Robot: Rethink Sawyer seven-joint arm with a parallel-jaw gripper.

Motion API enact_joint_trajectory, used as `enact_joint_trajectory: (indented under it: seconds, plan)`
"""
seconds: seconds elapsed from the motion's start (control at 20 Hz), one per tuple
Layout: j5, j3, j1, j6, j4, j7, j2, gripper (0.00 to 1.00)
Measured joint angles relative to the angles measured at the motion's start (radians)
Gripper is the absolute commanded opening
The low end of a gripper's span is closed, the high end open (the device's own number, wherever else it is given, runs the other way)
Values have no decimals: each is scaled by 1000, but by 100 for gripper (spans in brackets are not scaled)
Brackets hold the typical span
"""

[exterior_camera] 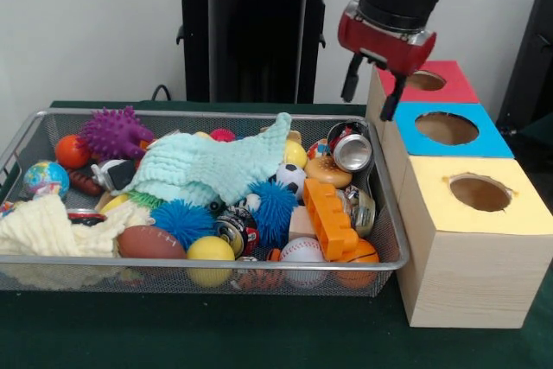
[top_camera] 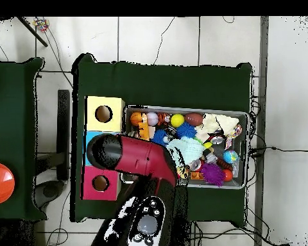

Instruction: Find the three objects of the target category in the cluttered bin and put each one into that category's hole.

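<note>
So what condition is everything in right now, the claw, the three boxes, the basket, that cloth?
gripper: open, empty, hanging above the bin's edge
red box: hole uncovered
blue box: hole uncovered
yellow box: hole uncovered
wire bin: crammed with toys
green cloth: crumpled over the pile
soda can: lying tipped

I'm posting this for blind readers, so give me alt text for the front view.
A red gripper hangs open and empty near the red box, over the edge of a wire bin heaped with balls, cans and cloths. Blue and yellow boxes continue the row.
</note>
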Motion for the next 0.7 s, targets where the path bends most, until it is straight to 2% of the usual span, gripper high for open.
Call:
enact_joint_trajectory:
  seconds: [0.25, 0.7]
  plan:
    - [-49, -1, -82, 0, -62, 0, 11, 100]
    - [-113, -2, -168, 1, -153, 0, 38, 100]
